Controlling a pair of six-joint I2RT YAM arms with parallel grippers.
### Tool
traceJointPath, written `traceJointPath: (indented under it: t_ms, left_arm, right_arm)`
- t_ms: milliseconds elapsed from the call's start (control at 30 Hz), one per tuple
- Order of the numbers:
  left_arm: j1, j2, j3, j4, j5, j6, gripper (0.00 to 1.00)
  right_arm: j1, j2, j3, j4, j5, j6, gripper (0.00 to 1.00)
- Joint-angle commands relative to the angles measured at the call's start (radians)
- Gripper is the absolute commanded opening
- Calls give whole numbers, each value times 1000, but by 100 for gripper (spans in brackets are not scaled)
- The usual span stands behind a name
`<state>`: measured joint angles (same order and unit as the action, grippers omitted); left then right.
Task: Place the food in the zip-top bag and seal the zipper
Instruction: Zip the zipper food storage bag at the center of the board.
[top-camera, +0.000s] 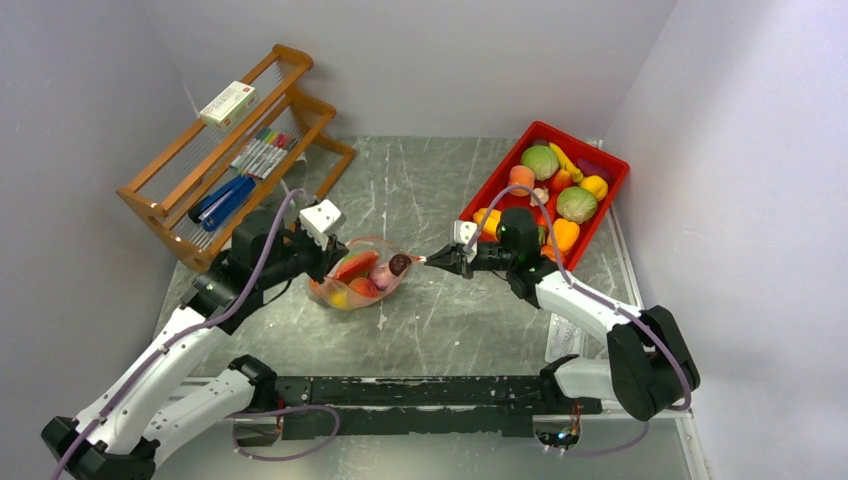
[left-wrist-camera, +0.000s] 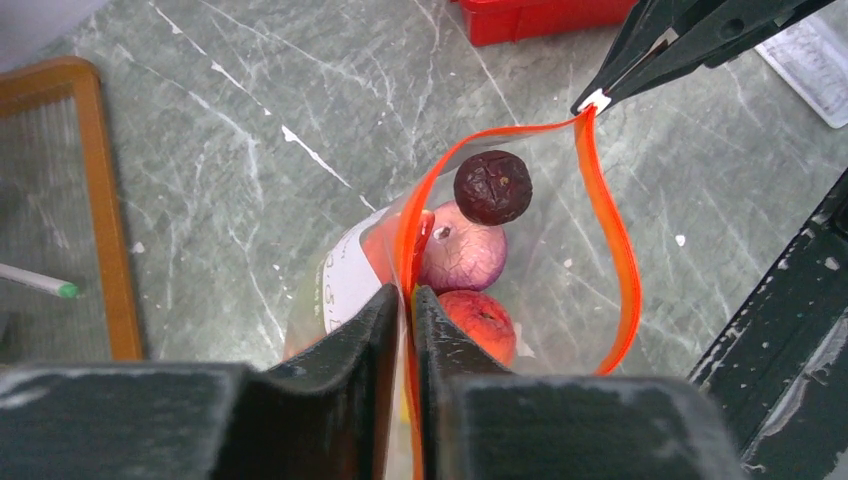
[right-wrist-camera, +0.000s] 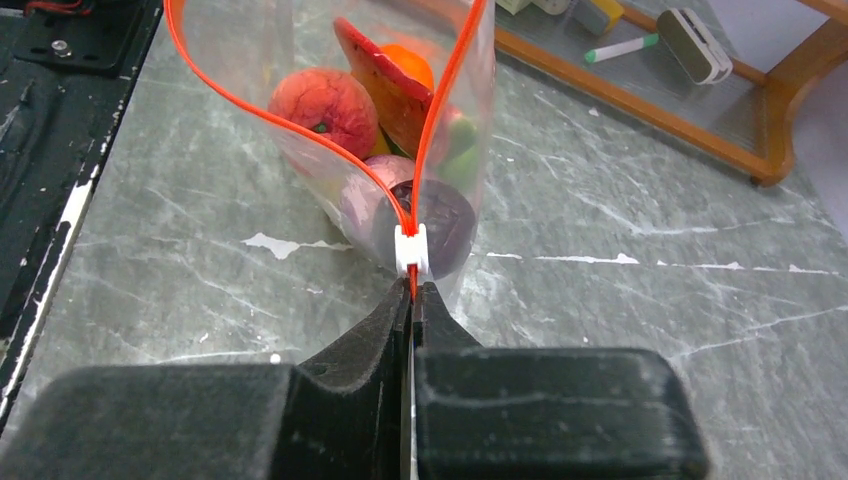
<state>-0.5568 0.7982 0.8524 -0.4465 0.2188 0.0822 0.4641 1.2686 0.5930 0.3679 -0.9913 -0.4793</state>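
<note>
The clear zip-top bag (top-camera: 358, 275) lies mid-table with its mouth open and several toy foods inside: a dark purple round one (left-wrist-camera: 492, 186), a pale purple one (left-wrist-camera: 462, 256) and a red one (left-wrist-camera: 480, 318). The orange-red zipper (left-wrist-camera: 610, 240) forms an open loop. My left gripper (left-wrist-camera: 410, 290) is opening at the zipper's left end. My right gripper (right-wrist-camera: 412, 290) is shut on the zipper's right end, just behind the white slider (right-wrist-camera: 410, 246). In the top view the left gripper (top-camera: 322, 262) and the right gripper (top-camera: 432, 260) have the bag between them.
A red tray (top-camera: 506, 172) at the back right holds more toy fruits and vegetables (top-camera: 574, 204). A wooden rack (top-camera: 230, 150) with pens and a box stands at the back left. A paper card (left-wrist-camera: 812, 62) lies near the tray.
</note>
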Motion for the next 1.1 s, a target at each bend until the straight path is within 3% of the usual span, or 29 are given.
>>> traceJointPath:
  t_ms: [0,100,300,400,600,833,1067]
  left_arm:
    - [8,-18,4,13,2,18,21]
    - [8,-18,34,6,39,51,41]
    - [8,28,144,-53,138,142,49]
    - [8,86,257,-107,226,212,57]
    - [0,250,454,-209,421,356,54]
    - [-50,288,358,-188,554,501,54]
    - [-113,311,281,-149,500,554,55]
  right_arm:
    - [-3,-7,33,-36,-5,-2,0]
    - [-1,-21,56,-32,-45,50,0]
    - [22,-22,73,-13,-36,128,0]
    - [61,-35,85,-17,-14,137,0]
    - [131,-44,111,55,73,265,0]
    - [196,-2,167,33,156,303,0]
    - [242,0,144,110,198,316,0]
